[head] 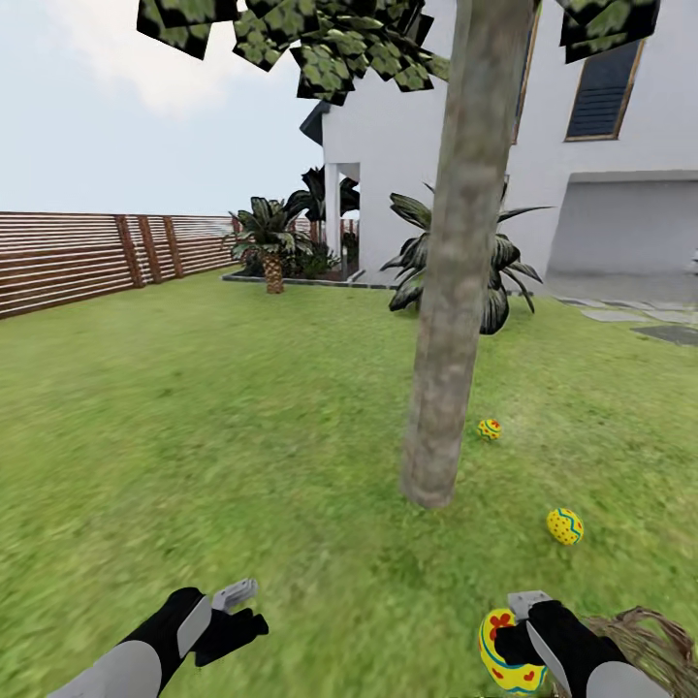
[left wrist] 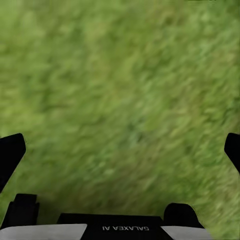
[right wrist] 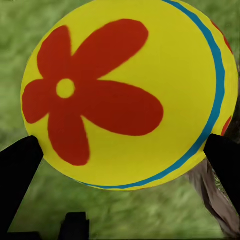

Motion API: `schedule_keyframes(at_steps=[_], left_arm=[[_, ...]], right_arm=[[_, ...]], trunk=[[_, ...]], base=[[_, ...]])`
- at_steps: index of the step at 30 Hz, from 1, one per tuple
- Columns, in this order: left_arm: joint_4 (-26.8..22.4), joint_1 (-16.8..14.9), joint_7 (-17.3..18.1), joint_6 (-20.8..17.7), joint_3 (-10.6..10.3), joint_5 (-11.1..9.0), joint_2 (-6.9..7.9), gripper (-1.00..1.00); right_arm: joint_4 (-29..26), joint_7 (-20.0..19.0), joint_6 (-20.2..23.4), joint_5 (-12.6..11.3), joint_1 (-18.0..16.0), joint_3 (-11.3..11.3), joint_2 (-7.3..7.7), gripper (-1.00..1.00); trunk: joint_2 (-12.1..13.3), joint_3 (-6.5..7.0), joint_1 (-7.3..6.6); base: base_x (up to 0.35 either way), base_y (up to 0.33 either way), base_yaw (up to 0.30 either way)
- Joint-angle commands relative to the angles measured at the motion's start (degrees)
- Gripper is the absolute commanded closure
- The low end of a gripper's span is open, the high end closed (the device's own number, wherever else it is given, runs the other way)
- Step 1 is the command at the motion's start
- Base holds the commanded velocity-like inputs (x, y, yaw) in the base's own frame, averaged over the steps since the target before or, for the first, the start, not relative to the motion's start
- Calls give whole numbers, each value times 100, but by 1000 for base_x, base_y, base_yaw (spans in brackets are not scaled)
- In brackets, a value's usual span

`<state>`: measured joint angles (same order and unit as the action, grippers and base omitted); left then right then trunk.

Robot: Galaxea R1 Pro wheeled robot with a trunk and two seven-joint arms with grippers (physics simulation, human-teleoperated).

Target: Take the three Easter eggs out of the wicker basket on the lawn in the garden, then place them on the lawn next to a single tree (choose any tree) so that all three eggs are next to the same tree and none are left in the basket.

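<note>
**A:** What do you have on the right arm?

**B:** My right gripper (head: 523, 630) is clamped on an egg (head: 508, 651). On the right wrist camera the egg (right wrist: 131, 92) sits between both black fingers (right wrist: 17, 172), yellow with a red flower and a blue band. I am holding it low, on the near side of the tree (head: 456, 291) and to its right.

**A:** And the other two eggs?

**B:** Both lie on the lawn (head: 194, 417) by the tree. One egg (head: 490, 428) is just right of the trunk's base, a little behind it. The second egg (head: 564, 526) lies further right and nearer to me, apart from the trunk.

**A:** The basket?

**B:** I see a patch of brown wicker (head: 651, 645) right behind my right wrist, nearer to me than the tree. I cannot tell what is inside it.

**A:** Left arm?

**B:** My left gripper (head: 233, 606) is spread wide with nothing in it, low over the grass, near side of the tree and well to its left. The left wrist camera shows the fingers (left wrist: 11, 152) far apart above blurred grass (left wrist: 120, 90).

**A:** Surroundings?

**B:** A slat fence (head: 87, 257) runs far left of the tree, a white house (head: 601, 194) stands behind it, with a short palm (head: 269, 242) and a dark spiky plant (head: 504, 271) against its wall.
</note>
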<state>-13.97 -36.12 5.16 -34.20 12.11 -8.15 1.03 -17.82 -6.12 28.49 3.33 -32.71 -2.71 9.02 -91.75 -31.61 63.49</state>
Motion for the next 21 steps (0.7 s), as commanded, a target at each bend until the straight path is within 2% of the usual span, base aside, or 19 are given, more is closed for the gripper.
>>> schedule_keyframes(at_steps=[1, 5, 15, 20, 21], left_arm=[[-9, 0, -6, -34, 2, -56, 2, -100], [-9, 0, -6, -34, 2, -70, 2, -100], [-9, 0, -6, -34, 8, -64, 11, -100], [-75, 0, -6, -41, 6, -47, 102, -100], [-129, 0, -4, -45, 8, -37, 254, -100]], right_arm=[[-11, -29, 34, 36, -5, -27, 4, 100], [-11, -29, 31, 36, -6, -27, -1, 100], [-11, -29, 31, 36, -6, -27, 4, 100], [-11, -29, 34, 36, -4, -27, 4, 100], [-11, -29, 34, 36, -6, -27, 4, 100]], trunk=[[-3, -6, 0], [-3, -6, 0], [-3, -6, 0], [-3, -6, 0], [-3, -6, 0]], base=[[86, 327, -201], [237, 230, -53], [329, 97, -1], [333, 78, 0], [333, 25, 0]])
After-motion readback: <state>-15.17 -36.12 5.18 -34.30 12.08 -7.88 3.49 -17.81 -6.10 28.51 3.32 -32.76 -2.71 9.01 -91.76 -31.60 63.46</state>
